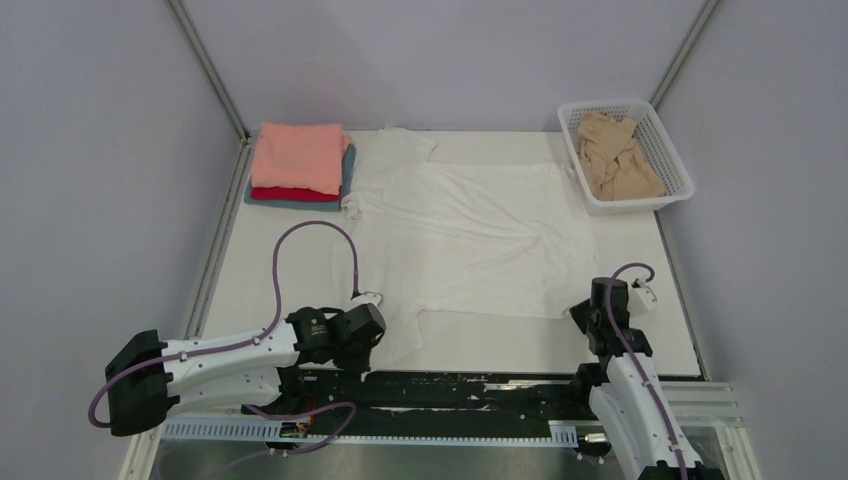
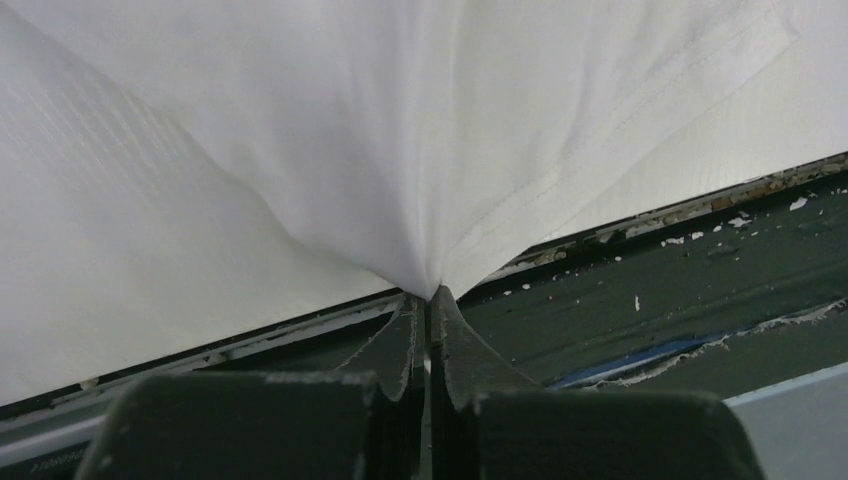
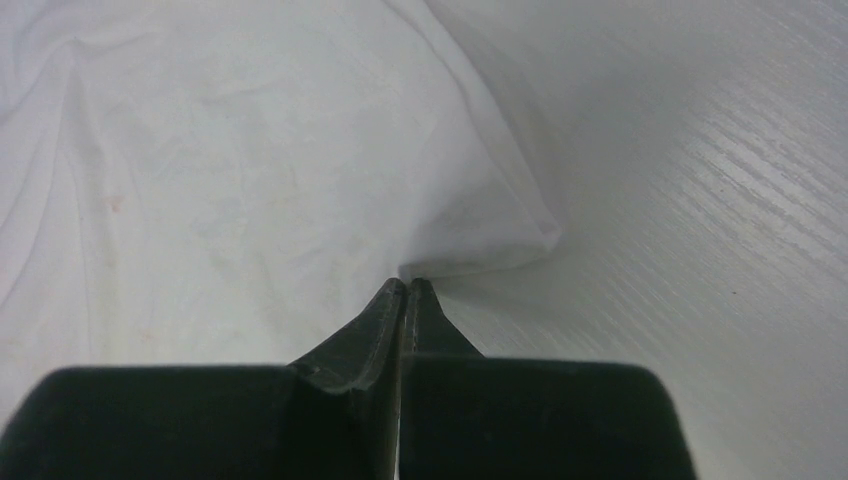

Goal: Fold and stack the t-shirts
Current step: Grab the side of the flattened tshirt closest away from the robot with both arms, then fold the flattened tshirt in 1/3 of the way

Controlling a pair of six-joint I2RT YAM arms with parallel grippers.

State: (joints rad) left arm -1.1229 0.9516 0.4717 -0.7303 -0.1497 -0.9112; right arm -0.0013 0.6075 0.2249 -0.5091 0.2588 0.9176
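Note:
A white t-shirt (image 1: 470, 225) lies spread across the middle of the white table. My left gripper (image 1: 385, 322) is shut on its near left corner; in the left wrist view the cloth (image 2: 400, 150) is pinched at the gripper's tips (image 2: 432, 294). My right gripper (image 1: 578, 312) is shut on the shirt's near right corner, and the cloth (image 3: 250, 160) bunches at the gripper's tips (image 3: 408, 284). A stack of folded shirts sits at the back left: salmon-pink (image 1: 298, 155) on top, red (image 1: 290, 194) below, grey-blue (image 1: 300, 204) at the bottom. A beige shirt (image 1: 615, 155) lies crumpled in the basket.
A white plastic lattice basket (image 1: 672, 160) stands at the back right corner. Grey walls enclose the table on three sides. A dark, chipped rail (image 1: 470, 385) runs along the near edge by the arm bases.

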